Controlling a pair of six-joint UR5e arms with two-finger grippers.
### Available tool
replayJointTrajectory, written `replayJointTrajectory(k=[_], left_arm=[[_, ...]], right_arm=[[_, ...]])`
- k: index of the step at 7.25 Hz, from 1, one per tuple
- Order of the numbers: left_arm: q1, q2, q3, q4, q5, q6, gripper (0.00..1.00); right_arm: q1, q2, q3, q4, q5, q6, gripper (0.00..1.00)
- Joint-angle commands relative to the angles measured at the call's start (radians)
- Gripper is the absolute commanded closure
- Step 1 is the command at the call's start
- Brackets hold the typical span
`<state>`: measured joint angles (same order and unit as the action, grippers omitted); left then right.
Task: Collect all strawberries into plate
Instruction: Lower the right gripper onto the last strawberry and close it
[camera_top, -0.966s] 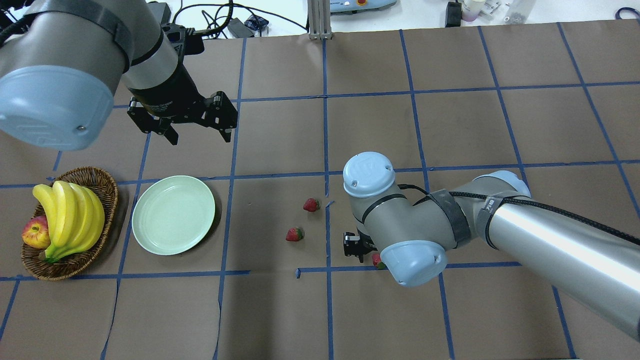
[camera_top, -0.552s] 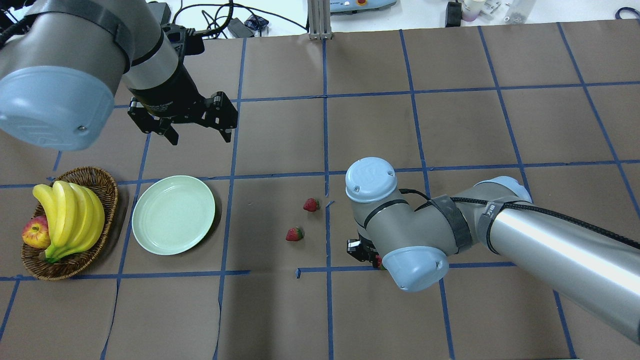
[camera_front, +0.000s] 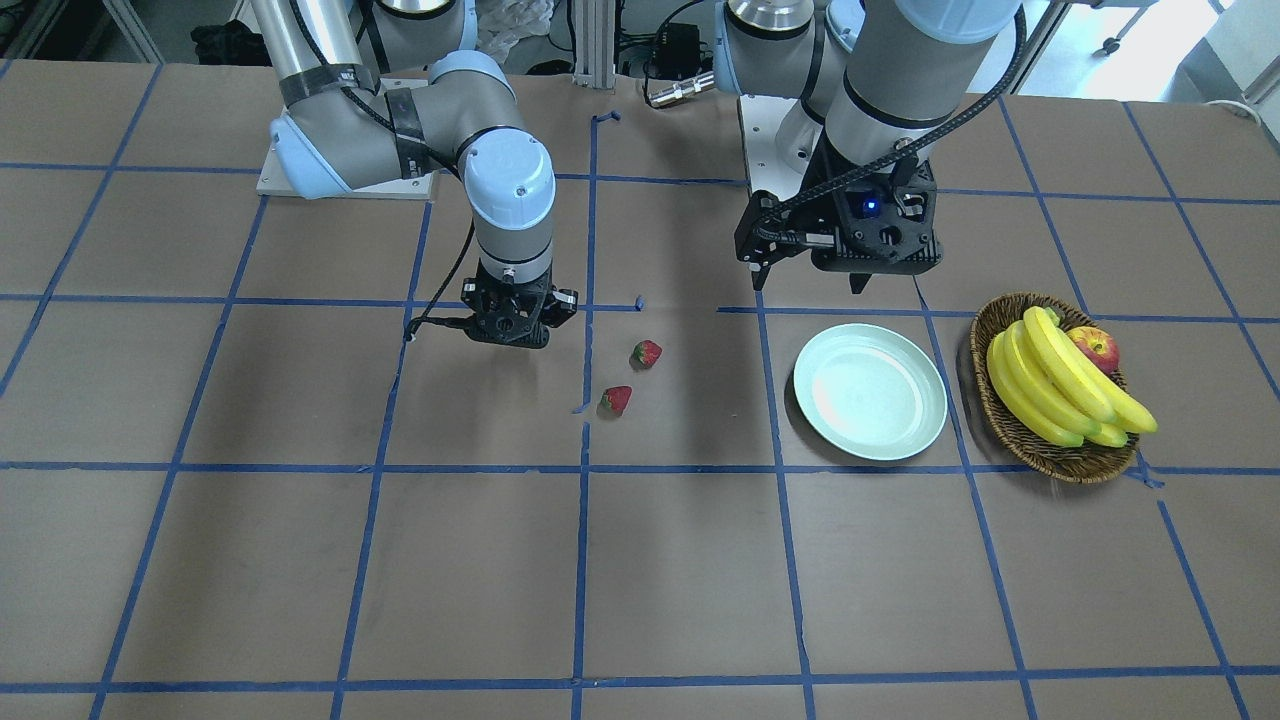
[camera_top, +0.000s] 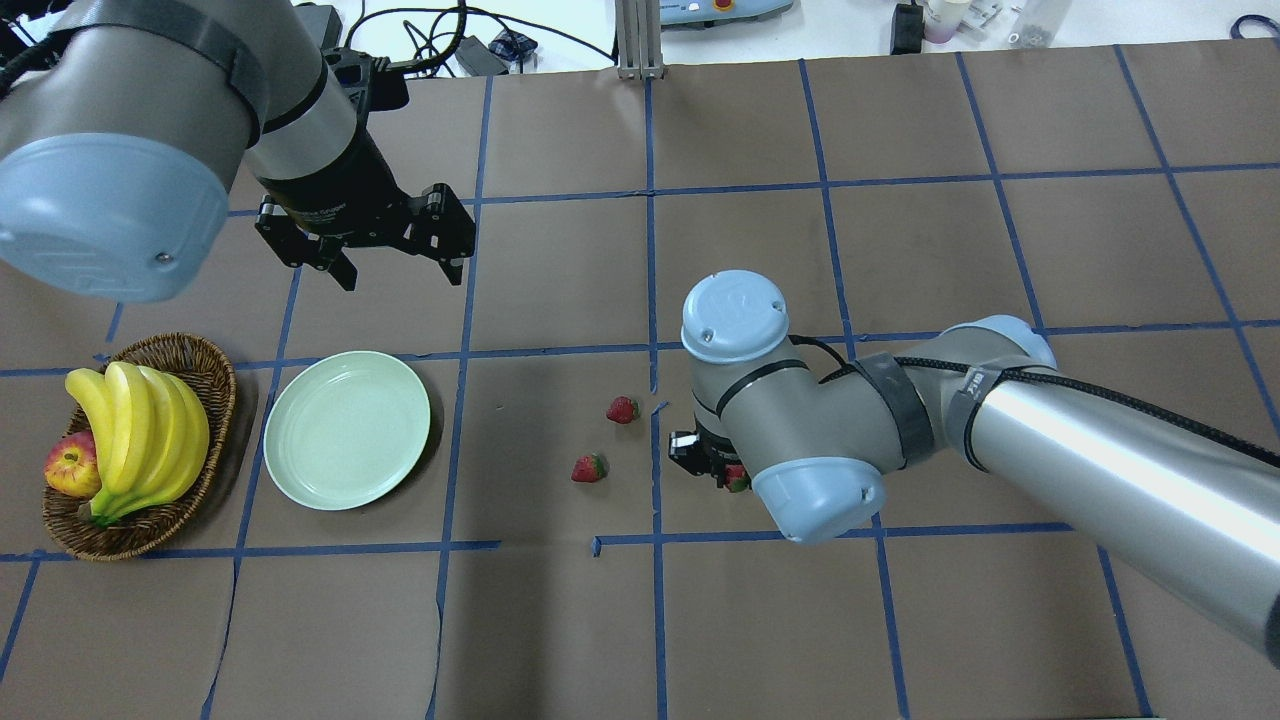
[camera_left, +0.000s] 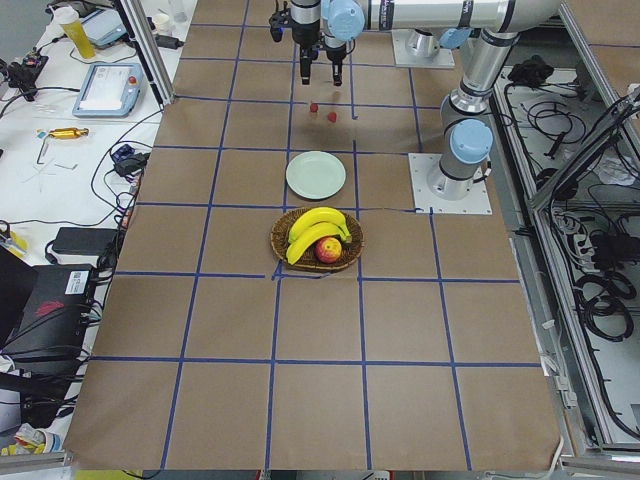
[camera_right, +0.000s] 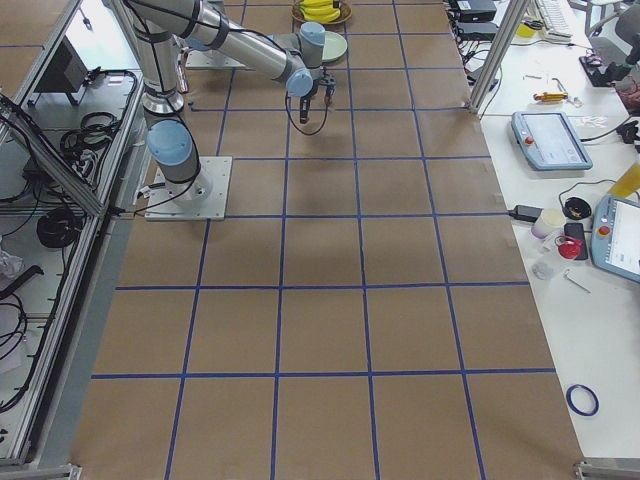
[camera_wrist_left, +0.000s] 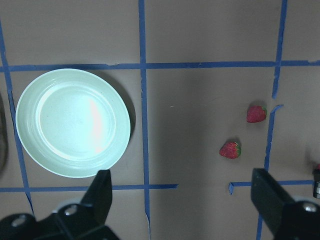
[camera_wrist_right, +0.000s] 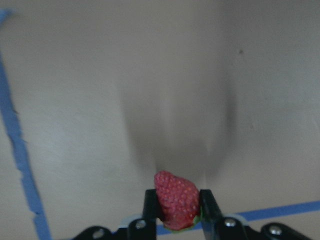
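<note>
Newly aloft: 1 strawberry (camera_wrist_right: 175, 197) in right hand (camera_wrist_right: 176, 206).

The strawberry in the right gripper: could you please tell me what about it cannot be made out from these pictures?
- Overhead view: the held strawberry is almost wholly hidden under the right arm's wrist; only a red sliver shows.
- Front-facing view: the right gripper hides it.
- Right wrist view: the fingers cover most of its cap, and the table is blurred, so its height is unclear.
- Side views: too small to see.
</note>
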<state>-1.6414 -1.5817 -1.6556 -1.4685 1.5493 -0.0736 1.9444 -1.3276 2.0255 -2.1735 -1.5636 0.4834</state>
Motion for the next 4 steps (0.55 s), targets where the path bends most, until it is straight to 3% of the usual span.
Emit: replayJointTrajectory(k=[1, 2, 4], left_arm=[[0.002, 0.005, 0.002, -0.003, 0.000, 0.002, 0.00], [0.006, 0.005, 0.005, -0.004, -0.002, 0.002, 0.00], [0.017, 0.011, 0.002, -0.007, -0.003, 0.032, 0.00]], right_arm=[[-0.001, 0.114, -0.195, -0.006, 0.179, 0.131, 1.00], [0.005, 0.173, -0.270, -0.006, 0.222, 0.218, 1.00], [0.057, 0.211, -0.320, -0.008, 0.235, 0.260, 1.00]])
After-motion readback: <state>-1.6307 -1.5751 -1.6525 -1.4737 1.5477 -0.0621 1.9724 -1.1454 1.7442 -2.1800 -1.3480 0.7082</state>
